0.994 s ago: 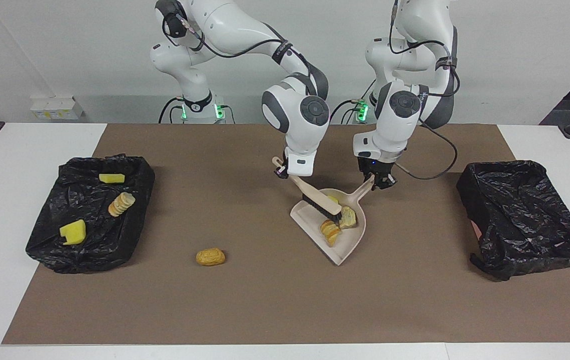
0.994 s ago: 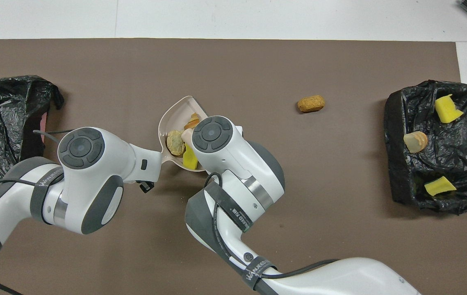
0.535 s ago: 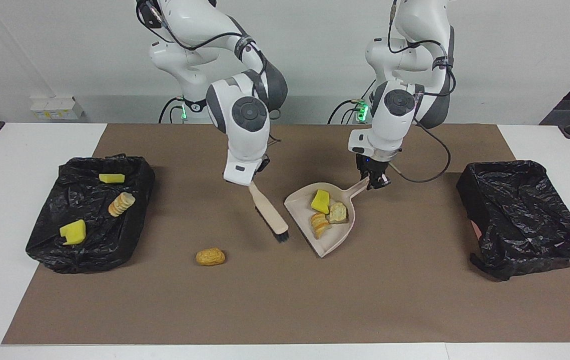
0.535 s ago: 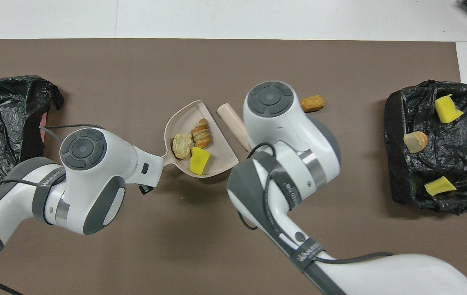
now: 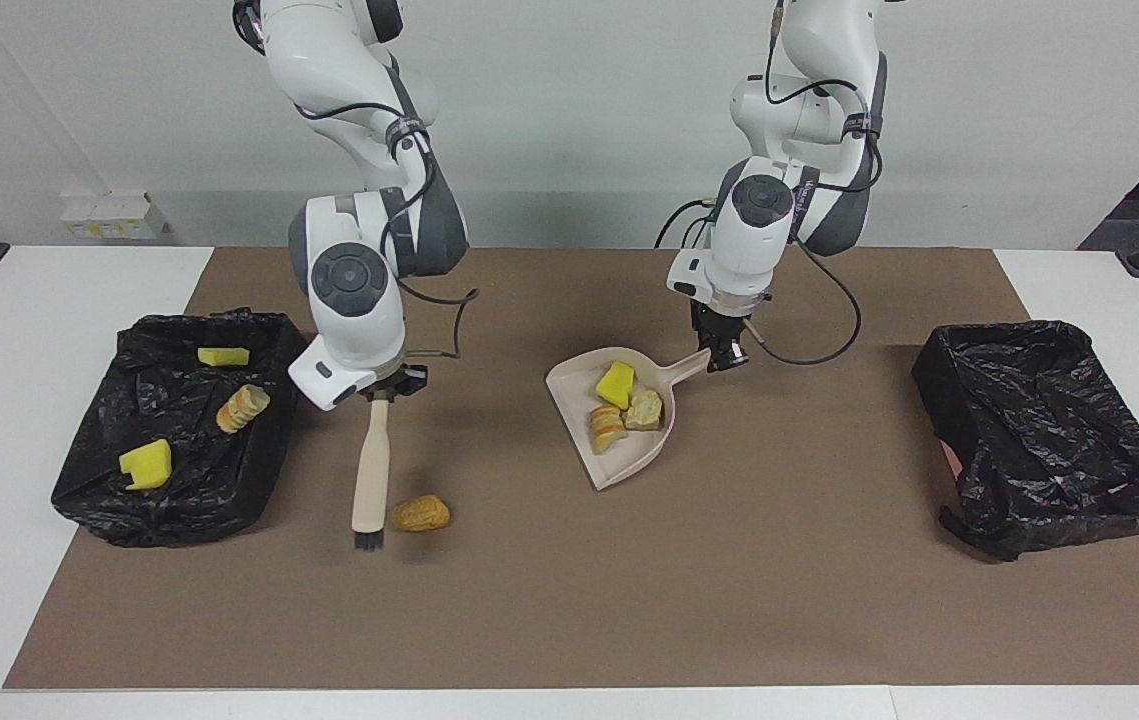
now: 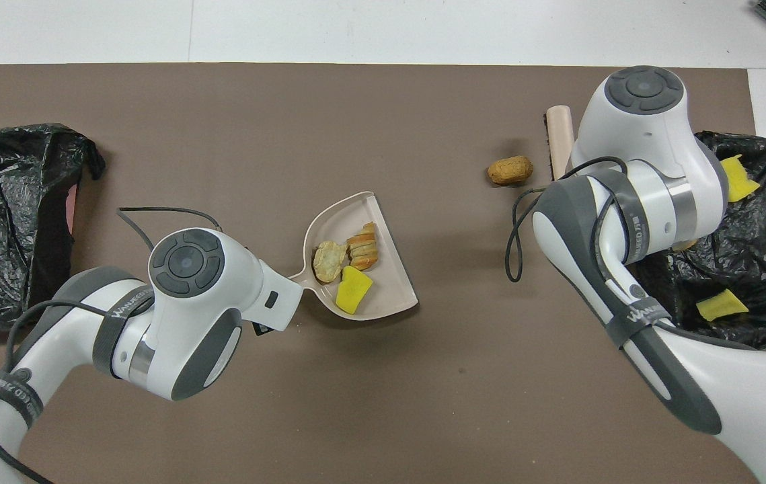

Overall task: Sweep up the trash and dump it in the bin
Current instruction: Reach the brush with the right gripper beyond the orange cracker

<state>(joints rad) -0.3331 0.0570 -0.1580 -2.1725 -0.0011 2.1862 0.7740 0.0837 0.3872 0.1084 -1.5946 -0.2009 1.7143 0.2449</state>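
Observation:
My left gripper [image 5: 726, 357] is shut on the handle of the beige dustpan [image 5: 619, 462] [image 6: 393, 299], over the middle of the mat. In the pan lie three trash pieces: a yellow sponge chunk [image 5: 615, 384] [image 6: 353, 298], a tan piece [image 5: 646, 409] [image 6: 329, 260] and a small croissant. My right gripper [image 5: 381, 385] is shut on the beige-handled brush [image 5: 369, 470] [image 6: 561, 138], which hangs bristles down. A loose orange trash piece [image 5: 420, 514] [image 6: 510, 170] lies on the mat close beside the bristles, on their dustpan side.
A black-lined bin [image 5: 259, 470] [image 6: 648, 269] at the right arm's end holds two yellow chunks and a crinkled piece. A second black-lined bin [image 5: 1039, 430] [image 6: 6, 222] stands at the left arm's end. A brown mat [image 5: 569, 600] covers the table.
The right arm lifted the brush out of the dustpan and swung it toward its own end, down beside the loose orange piece. The left gripper shifted the dustpan slightly the same way.

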